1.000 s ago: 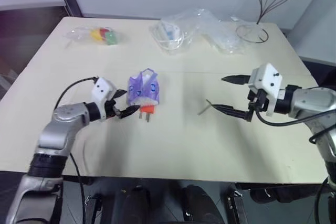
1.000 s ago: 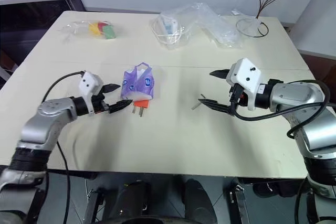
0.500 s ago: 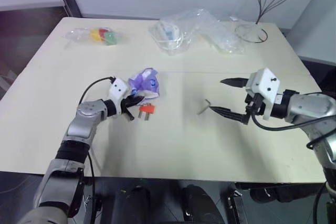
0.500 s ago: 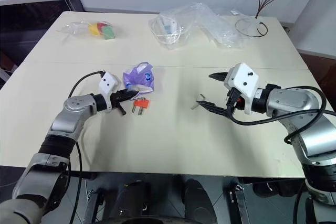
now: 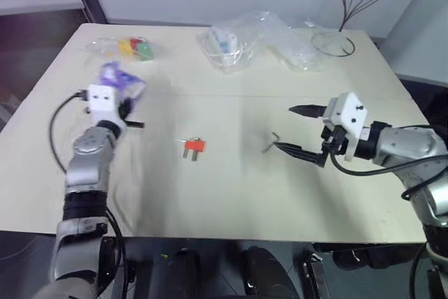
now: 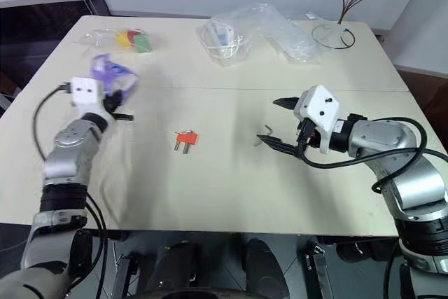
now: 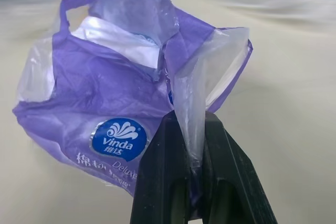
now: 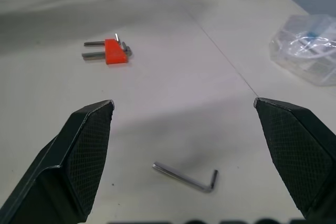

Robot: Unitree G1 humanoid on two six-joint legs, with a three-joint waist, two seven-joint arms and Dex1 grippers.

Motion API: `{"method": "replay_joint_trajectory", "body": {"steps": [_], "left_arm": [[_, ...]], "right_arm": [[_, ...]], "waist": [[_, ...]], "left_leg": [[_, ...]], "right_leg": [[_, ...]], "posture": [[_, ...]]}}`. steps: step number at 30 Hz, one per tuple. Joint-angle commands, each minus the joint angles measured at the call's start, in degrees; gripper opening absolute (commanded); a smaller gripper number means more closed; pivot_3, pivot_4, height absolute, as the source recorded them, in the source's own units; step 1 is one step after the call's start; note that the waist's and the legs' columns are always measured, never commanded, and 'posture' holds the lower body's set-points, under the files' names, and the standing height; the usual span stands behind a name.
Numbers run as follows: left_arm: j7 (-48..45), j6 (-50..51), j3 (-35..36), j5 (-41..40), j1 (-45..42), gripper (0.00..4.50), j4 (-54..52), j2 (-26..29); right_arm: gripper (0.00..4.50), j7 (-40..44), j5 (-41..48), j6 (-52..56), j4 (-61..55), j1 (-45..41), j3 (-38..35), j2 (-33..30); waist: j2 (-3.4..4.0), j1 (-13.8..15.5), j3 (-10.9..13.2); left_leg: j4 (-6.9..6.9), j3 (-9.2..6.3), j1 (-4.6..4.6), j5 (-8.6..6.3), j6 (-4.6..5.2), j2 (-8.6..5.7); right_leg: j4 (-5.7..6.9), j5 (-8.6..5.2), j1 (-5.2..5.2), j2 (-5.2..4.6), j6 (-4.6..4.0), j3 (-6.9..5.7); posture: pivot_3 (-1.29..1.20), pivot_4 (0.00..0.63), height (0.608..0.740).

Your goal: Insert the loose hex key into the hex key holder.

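Note:
The hex key holder, an orange-red block with metal prongs, lies uncovered on the cream table, left of centre. The loose hex key lies flat to its right. My right gripper stands open just right of the key, one finger low beside it and one higher; the key lies on the table between and below its fingers in the right wrist view, with the holder farther off. My left gripper is shut on the purple-and-white pouch, held up at the table's left side.
Crumpled clear plastic bags lie at the back centre. A clear bag of coloured pieces sits at the back left. A dark wire stand rises at the back right corner.
My left gripper shut on the purple pouch and carried it up and to the left, away from the holder. The right gripper has stayed by the key.

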Motion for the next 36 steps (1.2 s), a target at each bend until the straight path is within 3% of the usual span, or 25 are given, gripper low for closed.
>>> {"method": "replay_joint_trajectory", "body": {"steps": [1, 7, 10, 17, 27, 32, 36], "left_arm": [[7.33, 2.28, 5.23, 1.77, 2.05, 0.04, -3.32, 2.08], [13.3, 6.68, 11.02, 1.18, 5.29, 0.04, -2.94, 3.57], [14.45, 8.11, 12.91, 0.39, 5.51, 1.0, -1.82, 3.79], [15.98, 7.38, 13.01, 0.95, 5.48, 4.47, -1.8, 4.2], [14.36, 2.13, 5.24, 5.11, 5.16, 4.47, -13.66, 3.4], [4.21, 0.16, 0.02, 1.29, 4.08, 4.47, -16.76, 1.99], [-9.68, 0.51, -3.2, -5.02, 5.2, 4.47, -19.53, 3.3]], "right_arm": [[4.5, 0.4, -0.23, -1.26, -0.21, -1.28, 0.17, 0.4], [4.5, 1.21, -0.92, -2.25, 1.25, -2.21, 1.45, 1.0], [4.5, 1.52, -1.11, -2.27, 1.37, -2.38, 1.53, 1.13], [4.5, 1.78, -1.23, -2.03, 1.08, -1.95, 1.34, 1.16], [4.5, 1.62, -0.91, -1.21, 0.22, -1.56, 1.33, 1.29], [4.5, 2.5, -2.12, -1.88, 1.34, -3.49, 4.47, 2.24], [4.5, 2.47, -3.35, -1.68, 5.58, -9.14, 8.82, 6.25]], "waist": [[0.0, 0.16, 0.0], [-0.06, 0.61, -0.02], [-0.09, 0.5, -0.04], [-0.09, 0.3, -0.04], [-0.1, 0.35, -0.05], [-0.1, 0.35, -0.05], [-0.09, -0.3, -0.04]], "left_leg": [[0.0, 0.0, -0.01, 0.0, 0.0, 0.0], [0.02, -0.03, -0.02, 0.0, -0.01, -0.03], [0.03, -0.03, -0.02, 0.0, -0.01, -0.05], [0.02, -0.02, -0.02, 0.0, -0.01, -0.05], [0.01, -0.02, -0.02, 0.0, -0.01, -0.04], [0.01, -0.01, -0.02, 0.0, -0.01, -0.08], [0.0, 0.04, 0.01, 0.01, -0.01, -0.05]], "right_leg": [[0.0, 0.0, -0.01, -0.01, 0.0, -0.01], [0.0, 0.01, 0.04, -0.14, 0.02, -0.09], [-0.01, 0.02, 0.05, -0.15, 0.03, -0.09], [-0.01, 0.02, 0.04, -0.13, 0.03, -0.1], [-0.01, 0.02, 0.04, -0.15, 0.03, -0.08], [-0.01, 0.02, 0.05, -0.15, 0.03, -0.09], [0.0, 0.03, 0.02, -0.06, 0.02, -0.06]], "posture": [[0.0, 0.15, 0.74], [0.0, 0.15, 0.74], [0.0, 0.15, 0.74], [0.0, 0.15, 0.74], [0.0, 0.15, 0.74], [0.0, 0.15, 0.74], [0.0, 0.15, 0.74]]}}
